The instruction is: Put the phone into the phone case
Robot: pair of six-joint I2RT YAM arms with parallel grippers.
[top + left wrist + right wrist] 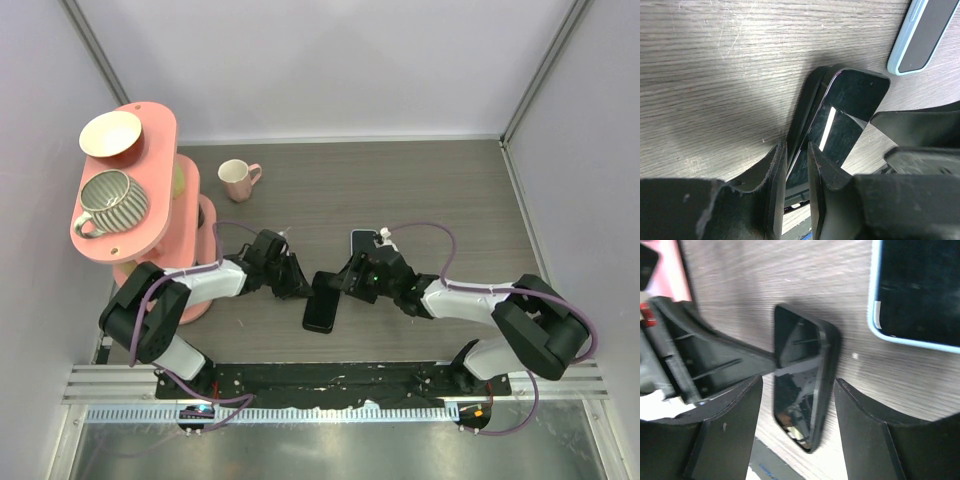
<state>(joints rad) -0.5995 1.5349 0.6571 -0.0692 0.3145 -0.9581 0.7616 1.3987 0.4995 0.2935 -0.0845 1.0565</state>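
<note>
The black phone case lies on the wooden table between the two arms. My left gripper is shut on it; in the left wrist view the case runs up out of the fingers. My right gripper is open, and in the right wrist view its fingers stand either side of the case without touching it. The light-blue phone lies flat, screen up, just behind the right gripper. It also shows in the left wrist view and the right wrist view.
A pink two-tier stand at the left carries a bowl and a striped mug. A pink mug stands behind the left arm. Walls close in the table at the back and both sides.
</note>
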